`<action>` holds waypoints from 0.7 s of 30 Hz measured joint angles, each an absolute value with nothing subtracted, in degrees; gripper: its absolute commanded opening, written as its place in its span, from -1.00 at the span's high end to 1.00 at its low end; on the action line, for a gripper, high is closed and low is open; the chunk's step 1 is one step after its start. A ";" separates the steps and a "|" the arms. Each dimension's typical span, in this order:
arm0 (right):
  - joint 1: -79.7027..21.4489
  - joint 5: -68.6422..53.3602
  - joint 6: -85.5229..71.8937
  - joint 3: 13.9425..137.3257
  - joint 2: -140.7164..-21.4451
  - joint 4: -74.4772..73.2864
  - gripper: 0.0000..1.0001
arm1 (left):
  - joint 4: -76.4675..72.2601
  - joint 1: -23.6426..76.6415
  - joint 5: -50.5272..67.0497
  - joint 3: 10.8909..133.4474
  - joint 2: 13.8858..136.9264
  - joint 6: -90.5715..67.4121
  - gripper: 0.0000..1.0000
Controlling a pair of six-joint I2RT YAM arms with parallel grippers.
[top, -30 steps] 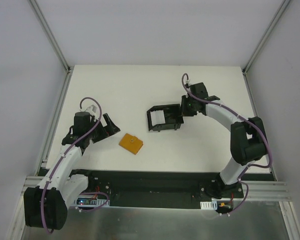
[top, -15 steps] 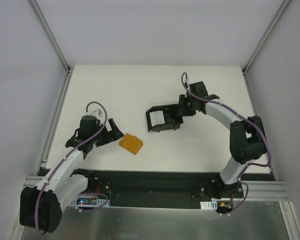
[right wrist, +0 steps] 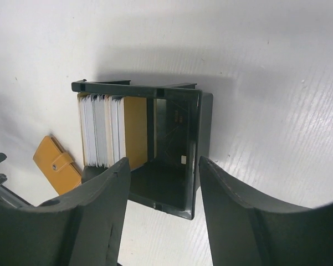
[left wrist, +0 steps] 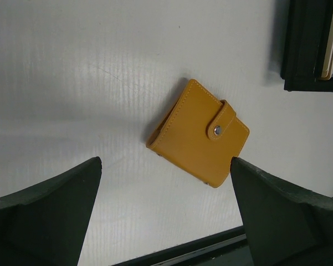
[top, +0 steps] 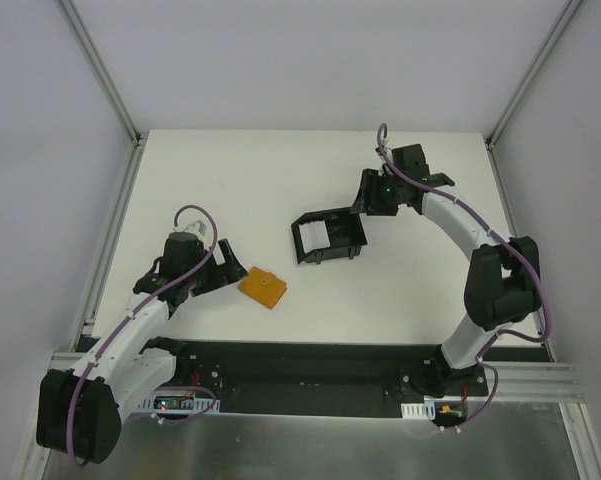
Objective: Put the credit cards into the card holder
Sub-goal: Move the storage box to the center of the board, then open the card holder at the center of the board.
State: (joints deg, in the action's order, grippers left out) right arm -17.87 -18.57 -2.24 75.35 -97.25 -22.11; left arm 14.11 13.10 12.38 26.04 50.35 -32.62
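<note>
Left gripper (top: 230, 263) sits lower left of the top view, jaws spread wide, nothing between them. It hovers just beside the tan-orange wallet (top: 263, 287) and I see no contact. In the left wrist view the two fingers (left wrist: 44, 221) frame the bottom corners, and the wallet (left wrist: 198, 133) lies flat mid-frame on the white table (left wrist: 72, 83), snap tab fastened, rotated diagonally. Right gripper (top: 368, 198) is upper right of centre in the top view, at the upper right corner of the card holder (top: 330, 238). Its jaws are parted and it is grasping nothing; I can't tell from above whether it touches the holder's rim. The holder sits mid-table, well apart from the wallet. The right wrist view looks down into the card holder (right wrist: 193, 138), with the gripper's fingers (right wrist: 72, 221) at the bottom on either side. The credit cards (right wrist: 108, 130) stand on edge in the holder's left compartment. They're mostly whitish, with one tan-orange card (right wrist: 136, 130) on the right end of the stack. The compartment to the right of the divider shows dark plastic and a small pale square. The wallet (right wrist: 56, 163) shows at that frame's left edge, outside the holder. The holder's corner (left wrist: 310, 44) shows at the upper right of the left wrist view, with pale card edges visible inside it.
</note>
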 measured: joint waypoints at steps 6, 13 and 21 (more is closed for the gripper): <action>-17.69 -19.03 -2.63 75.20 -94.17 -24.14 -0.20 | 14.66 13.10 9.93 26.17 50.13 -32.60 -0.98; -18.22 -23.83 -11.38 59.57 -77.10 -16.78 -0.17 | 15.70 13.08 11.73 30.68 56.45 -32.34 -0.90; -32.73 -23.81 -22.68 54.11 -66.83 -17.39 -0.08 | 16.03 13.15 22.06 36.82 67.40 -32.12 -0.76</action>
State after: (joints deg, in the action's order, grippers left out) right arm -32.73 -23.81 -22.68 54.11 -66.83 -17.39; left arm 16.03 13.15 22.06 36.82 67.40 -32.12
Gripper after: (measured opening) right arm 0.552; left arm 0.890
